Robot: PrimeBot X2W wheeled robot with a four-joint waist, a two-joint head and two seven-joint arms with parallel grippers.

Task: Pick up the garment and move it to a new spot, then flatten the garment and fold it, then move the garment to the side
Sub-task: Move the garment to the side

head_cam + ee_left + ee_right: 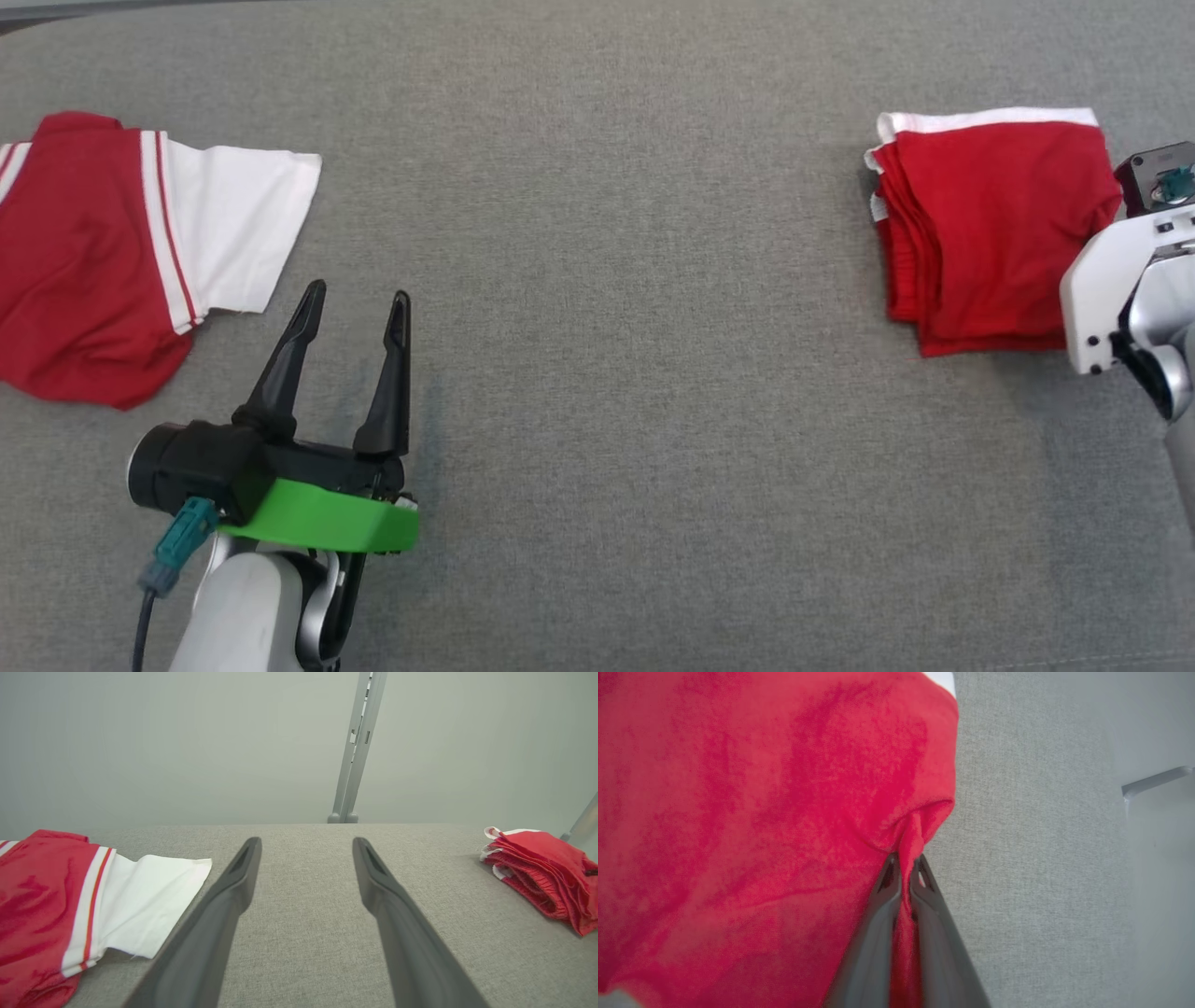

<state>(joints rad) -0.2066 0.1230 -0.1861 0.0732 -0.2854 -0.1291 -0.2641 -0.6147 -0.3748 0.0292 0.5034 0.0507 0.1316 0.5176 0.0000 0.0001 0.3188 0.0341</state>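
The right gripper (904,865) is clenched on a pinch of the folded red cotton garment with white trim (994,233) — its edge bunches between the two dark fingers. The garment lies at the right of the grey woven fabric surface (607,373). The left gripper (359,294) hangs spread and empty — near a flat red-and-white short-sleeved shirt (103,261) at the left.

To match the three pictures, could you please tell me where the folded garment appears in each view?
Head view: folded garment at upper right.
Left wrist view: far right, on the grey surface.
Right wrist view: across the left half, edge pinched by the right gripper.
Shared landmark: its white trim along one edge.
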